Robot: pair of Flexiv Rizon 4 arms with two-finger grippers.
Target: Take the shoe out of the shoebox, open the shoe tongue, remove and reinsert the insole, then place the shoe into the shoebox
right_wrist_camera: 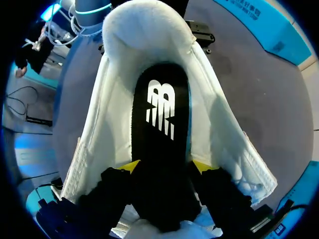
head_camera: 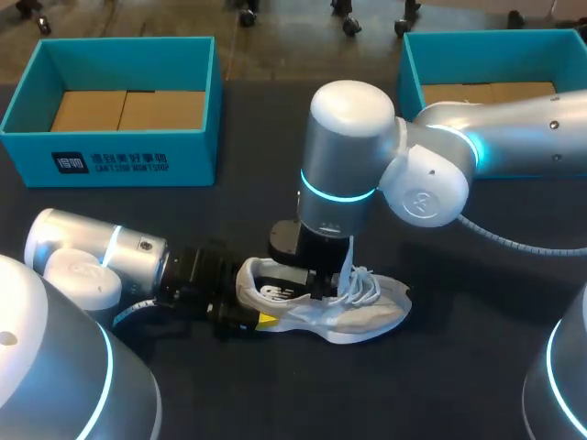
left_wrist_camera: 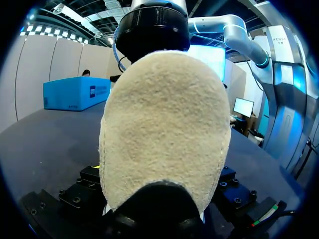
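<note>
A white shoe stands upright on the dark table, toe to the right, laces loose. My left gripper stands at its heel, open wide, one yellow tip against the near side. The fleecy cream heel fills the left wrist view and hides the fingertips. My right gripper points down into the shoe's mouth. In the right wrist view it is open. The black insole with a white logo lies inside the shoe, running between the two yellow tips.
Two teal shoeboxes stand at the back of the table, one at the left and one at the right, both with brown cardboard inside. My right arm arches over the table's middle, in front of the right box.
</note>
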